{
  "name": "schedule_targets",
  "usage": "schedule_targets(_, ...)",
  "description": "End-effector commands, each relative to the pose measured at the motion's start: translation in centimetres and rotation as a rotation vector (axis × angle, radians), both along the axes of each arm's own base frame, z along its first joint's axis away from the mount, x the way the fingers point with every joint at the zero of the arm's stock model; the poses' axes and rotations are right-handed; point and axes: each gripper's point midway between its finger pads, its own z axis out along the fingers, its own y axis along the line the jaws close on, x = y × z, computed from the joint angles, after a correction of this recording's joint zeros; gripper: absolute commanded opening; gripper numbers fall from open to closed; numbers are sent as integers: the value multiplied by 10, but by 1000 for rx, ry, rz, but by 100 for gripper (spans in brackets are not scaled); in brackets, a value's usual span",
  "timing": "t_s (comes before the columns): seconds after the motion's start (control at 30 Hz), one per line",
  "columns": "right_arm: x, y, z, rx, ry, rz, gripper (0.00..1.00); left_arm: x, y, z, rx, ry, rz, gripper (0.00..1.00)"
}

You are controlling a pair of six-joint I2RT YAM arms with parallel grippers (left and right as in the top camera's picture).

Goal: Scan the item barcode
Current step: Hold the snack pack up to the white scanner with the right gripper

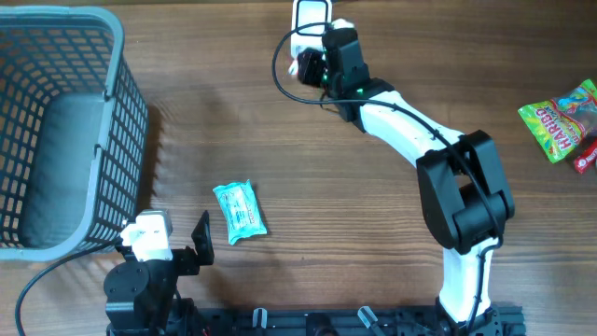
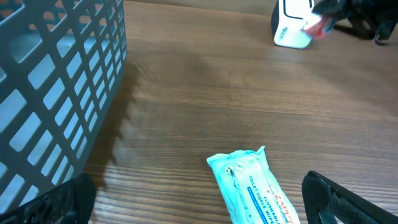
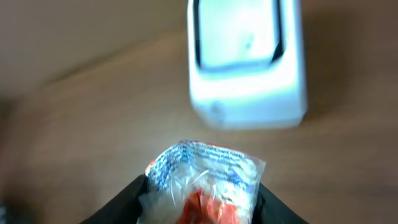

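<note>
Wood surface (image 1: 280, 140), top centre: right tool (image 3: 199, 205) clamps packet (image 3: 205, 171) before scanner (image 3: 245, 62); square code side to it, hold steady. Left tool (image 2: 199, 208) released.

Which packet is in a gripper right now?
The red-and-clear packet, pinched in the right gripper by the scanner; the teal packet and green bag lie loose.

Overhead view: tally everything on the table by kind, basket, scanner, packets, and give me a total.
Basket: 1
Scanner: 1
Packets: 4 (teal wipes pack, Haribo bag, red packet cut off by the edge, clear packet in the right gripper)
Total: 6
</note>
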Motion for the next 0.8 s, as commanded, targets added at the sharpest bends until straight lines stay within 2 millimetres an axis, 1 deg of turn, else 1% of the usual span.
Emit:
schedule_targets(0.0, 27, -31, 27, -174, -185, -141, 47, 0, 0, -1, 2, -2, 2, 100)
schedule_targets(0.03, 32, -32, 39, -181, -244, -149, 47, 0, 0, -1, 2, -2, 2, 100)
schedule_targets(0.13, 42, -34, 63, -147, -346, -192, 47, 0, 0, -1, 2, -2, 2, 100)
schedule_targets(0.23, 51, -31, 76, -97, -433, -212, 47, 0, 0, -1, 2, -2, 2, 100)
schedule_targets(0.33, 59, -31, 84, -53, -502, -230, 47, 0, 0, -1, 2, -2, 2, 100)
schedule_targets(0.4, 67, -29, 77, -46, -504, -234, 47, 0, 0, -1, 2, -2, 2, 100)
schedule_targets(0.57, 94, -10, 50, -33, -465, -205, 47, 0, 0, -1, 2, -2, 2, 100)
schedule_targets(0.67, 102, -6, 40, -44, -446, -203, 47, 0, 0, -1, 2, -2, 2, 100)
schedule_targets(0.77, 105, -6, 28, -52, -437, -205, 47, 0, 0, -1, 2, -2, 2, 100)
